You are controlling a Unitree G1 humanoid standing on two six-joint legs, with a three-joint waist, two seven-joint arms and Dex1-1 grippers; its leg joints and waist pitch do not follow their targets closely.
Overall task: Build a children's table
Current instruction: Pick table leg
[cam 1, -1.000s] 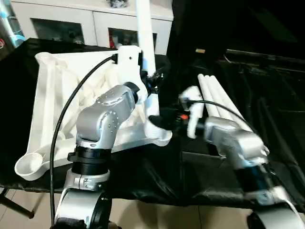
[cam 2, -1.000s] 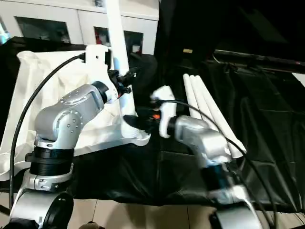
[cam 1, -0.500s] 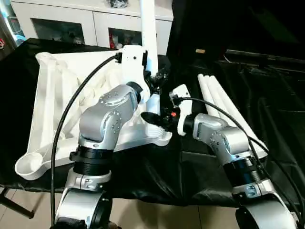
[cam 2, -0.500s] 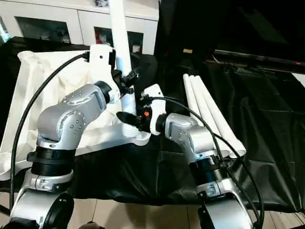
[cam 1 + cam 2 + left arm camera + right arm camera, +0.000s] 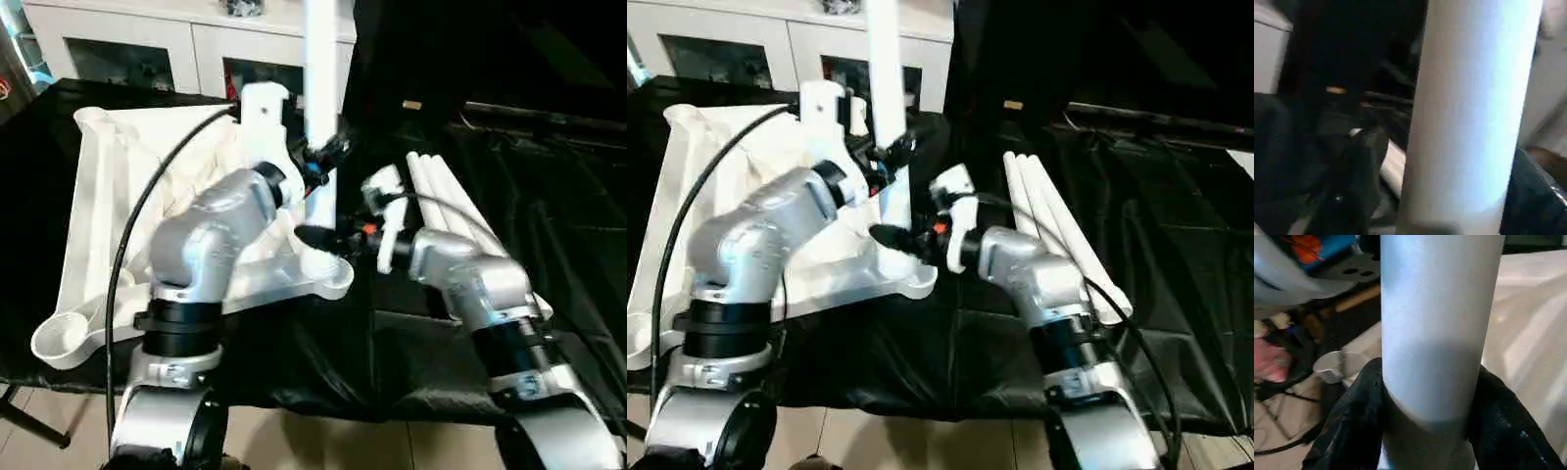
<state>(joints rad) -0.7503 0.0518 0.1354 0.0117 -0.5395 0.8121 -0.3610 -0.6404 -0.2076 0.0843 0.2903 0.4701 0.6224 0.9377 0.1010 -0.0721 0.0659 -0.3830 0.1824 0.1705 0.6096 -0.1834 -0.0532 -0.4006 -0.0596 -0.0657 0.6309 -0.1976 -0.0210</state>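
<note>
Tabletop (image 5: 108,206) lies underside up; one leg (image 5: 321,117) stands upright, grasped by the right hand; three legs (image 5: 460,215) lie beside.

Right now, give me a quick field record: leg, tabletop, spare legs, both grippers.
upright leg: standing in the tabletop's near right corner socket
tabletop: underside up on the black-draped table
spare legs: three lying side by side, right of the tabletop
left gripper: open around the upright leg, higher up
right gripper: jaws shut on the same leg near its base
</note>
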